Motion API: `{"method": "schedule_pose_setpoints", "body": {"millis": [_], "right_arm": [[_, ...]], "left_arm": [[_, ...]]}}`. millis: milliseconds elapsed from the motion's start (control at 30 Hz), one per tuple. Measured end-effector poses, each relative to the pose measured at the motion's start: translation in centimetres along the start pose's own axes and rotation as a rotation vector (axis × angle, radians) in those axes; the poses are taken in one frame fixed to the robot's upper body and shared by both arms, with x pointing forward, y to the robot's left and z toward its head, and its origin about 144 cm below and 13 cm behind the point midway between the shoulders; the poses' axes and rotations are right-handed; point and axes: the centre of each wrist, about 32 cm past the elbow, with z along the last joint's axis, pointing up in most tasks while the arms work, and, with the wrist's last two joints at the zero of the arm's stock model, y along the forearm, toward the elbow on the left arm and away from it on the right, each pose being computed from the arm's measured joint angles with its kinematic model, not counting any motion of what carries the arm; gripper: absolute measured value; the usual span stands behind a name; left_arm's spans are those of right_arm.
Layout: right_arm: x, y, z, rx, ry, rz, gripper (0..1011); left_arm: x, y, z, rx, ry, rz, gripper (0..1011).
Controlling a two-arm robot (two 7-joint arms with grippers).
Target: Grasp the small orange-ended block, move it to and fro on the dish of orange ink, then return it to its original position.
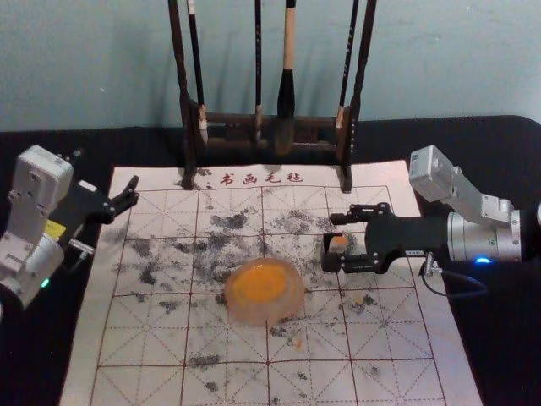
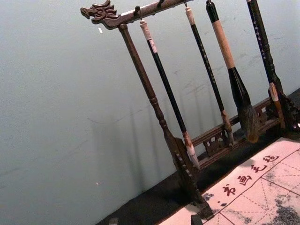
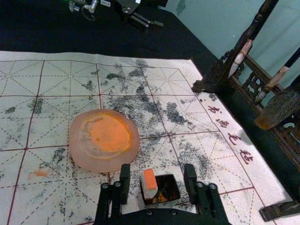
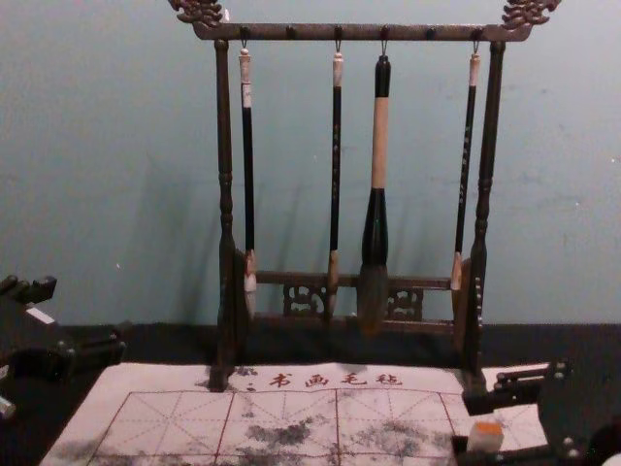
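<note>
- Orange-ended block (image 3: 149, 183) sits in a small black box (image 3: 176, 187) between the right gripper's (image 3: 157, 173) wide-spread fingers; grasp, inking and return probably remain.
- Ink dish (image 1: 292, 309): beyond those fingertips, on stained felt (image 1: 423, 355).
- Left gripper (image 1: 131, 191) idles, spread, by the felt's edge.
- Brush rack (image 4: 359, 32) and bluish wall (image 4: 582, 126): past both claws.

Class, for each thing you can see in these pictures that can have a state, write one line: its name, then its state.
Left gripper: open.
Right gripper: open, fingers either side of the block.
Block: orange end up, ungripped.
Dark container: open-topped, beside or under the block.
Dish: flat on the mat, holding orange ink.
Mat: spread out, smudged.
Rack: upright.
Four brushes: hanging, tips down.
</note>
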Motion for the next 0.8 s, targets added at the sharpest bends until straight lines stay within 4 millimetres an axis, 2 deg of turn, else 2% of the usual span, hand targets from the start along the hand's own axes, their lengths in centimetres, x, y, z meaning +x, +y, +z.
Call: {"method": "schedule_pose_setpoints", "body": {"millis": [200, 233, 300, 567, 667, 800], "right_arm": [[0.00, -0.01, -0.01, 0.000, 0.001, 0.000, 569], [0.00, -0.01, -0.01, 0.000, 0.001, 0.000, 507], [0.00, -0.01, -0.01, 0.000, 0.002, -0.001, 476], [0.00, -0.01, -0.01, 0.000, 0.002, -0.001, 189], [0.00, -0.01, -0.01, 0.000, 0.002, -0.001, 136], [0.00, -0.01, -0.01, 0.000, 0.002, -0.001, 133]], "left_arm": [[0.00, 0.00, 0.00, 0.000, 0.000, 0.000, 1001], [0.00, 0.00, 0.00, 0.000, 0.000, 0.000, 1001], [0.00, 0.00, 0.00, 0.000, 0.000, 0.000, 1001], [0.00, 0.00, 0.00, 0.000, 0.000, 0.000, 1002], [0.00, 0.00, 0.00, 0.000, 0.000, 0.000, 1001], [0.00, 0.00, 0.00, 0.000, 0.000, 0.000, 1001]]}}
